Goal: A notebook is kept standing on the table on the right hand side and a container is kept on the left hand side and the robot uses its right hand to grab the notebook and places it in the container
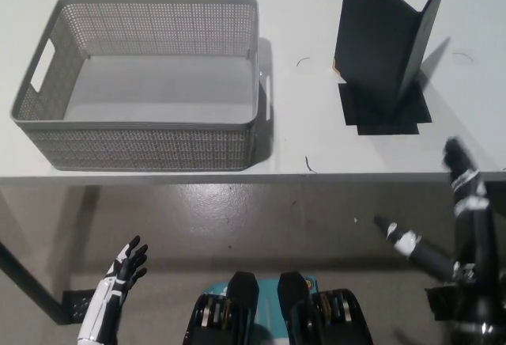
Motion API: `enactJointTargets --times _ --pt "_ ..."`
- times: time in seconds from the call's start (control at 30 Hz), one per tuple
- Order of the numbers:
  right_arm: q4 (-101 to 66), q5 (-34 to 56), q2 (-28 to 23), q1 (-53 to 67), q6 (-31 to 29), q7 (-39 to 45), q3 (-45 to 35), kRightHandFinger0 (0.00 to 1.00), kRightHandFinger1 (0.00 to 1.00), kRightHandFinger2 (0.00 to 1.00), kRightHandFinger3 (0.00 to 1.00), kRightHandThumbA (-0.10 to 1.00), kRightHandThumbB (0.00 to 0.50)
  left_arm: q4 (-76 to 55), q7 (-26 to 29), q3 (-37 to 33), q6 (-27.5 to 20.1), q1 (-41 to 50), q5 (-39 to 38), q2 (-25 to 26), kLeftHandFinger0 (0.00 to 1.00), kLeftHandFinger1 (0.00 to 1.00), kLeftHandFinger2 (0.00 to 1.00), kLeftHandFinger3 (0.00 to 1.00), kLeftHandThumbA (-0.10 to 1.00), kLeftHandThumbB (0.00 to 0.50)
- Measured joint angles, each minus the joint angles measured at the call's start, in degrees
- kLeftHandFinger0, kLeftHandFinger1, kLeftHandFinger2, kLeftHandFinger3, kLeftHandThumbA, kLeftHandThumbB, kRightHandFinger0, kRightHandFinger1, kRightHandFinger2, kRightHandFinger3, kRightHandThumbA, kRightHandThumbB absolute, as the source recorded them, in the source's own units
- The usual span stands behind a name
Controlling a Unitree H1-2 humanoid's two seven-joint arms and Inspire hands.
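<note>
Head view: one white tabletop [300, 135] carrying two task items. One grey perforated container [142, 135], nothing inside, sits on the left part. One black notebook [387, 36] stands upright to the container's right, well apart from it, covers spread in a V, on one black square patch [385, 111]. Right hand [458, 202], black, is below and to the right of the notebook, near the tabletop edge, fingers spread, holding nothing. Left hand [129, 263], white, rests low, below the container and off the tabletop, fingers apart, holding nothing.
</note>
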Motion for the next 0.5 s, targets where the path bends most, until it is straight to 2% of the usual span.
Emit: enactJointTargets --times 0.03,0.1,0.13,0.23,0.27,0.3,0.5 --pt "0.0 0.1 0.0 -1.7 0.4 -0.2 -0.7 1.0 1.0 1.0 1.0 1.0 0.383 0.0 0.0 0.0 -0.2 0.0 0.0 0.0 1.0 1.0 1.0 1.0 1.0 0.225" --pt "0.6 0.2 0.0 -4.9 1.2 -0.5 -2.0 1.0 1.0 1.0 1.0 1.0 0.396 0.1 0.0 0.1 -0.5 0.1 0.0 0.0 1.0 1.0 1.0 1.0 1.0 0.223" --pt "1.3 0.3 0.0 -7.6 1.9 -0.8 -2.9 1.0 1.0 1.0 1.0 1.0 0.395 0.1 -0.1 0.2 -0.6 0.1 0.0 0.0 1.0 1.0 1.0 1.0 1.0 0.206" --pt "3.9 0.9 -0.1 -12.5 3.0 -1.2 -4.4 1.0 1.0 1.0 1.0 1.0 0.372 0.1 -0.1 0.3 -1.0 0.3 0.0 0.0 1.0 1.0 1.0 1.0 1.0 0.196" --pt "5.6 1.5 -0.1 -14.3 3.2 -1.2 -4.8 1.0 1.0 1.0 1.0 1.0 0.334 0.1 -0.1 0.5 -1.2 0.4 -0.1 0.0 1.0 1.0 1.0 1.0 1.0 0.196" --pt "8.3 2.4 -0.1 -16.9 3.5 -1.3 -5.6 1.0 1.0 1.0 1.0 1.0 0.327 0.1 -0.1 0.7 -1.4 0.6 -0.1 0.0 1.0 1.0 1.0 1.0 1.0 0.198" --pt "21.5 7.2 -0.8 -25.9 3.6 -1.5 -8.8 1.0 1.0 1.0 1.0 1.0 0.347 0.1 -0.1 1.4 -1.7 1.1 -0.1 -0.1 1.0 1.0 1.0 1.0 1.0 0.178"
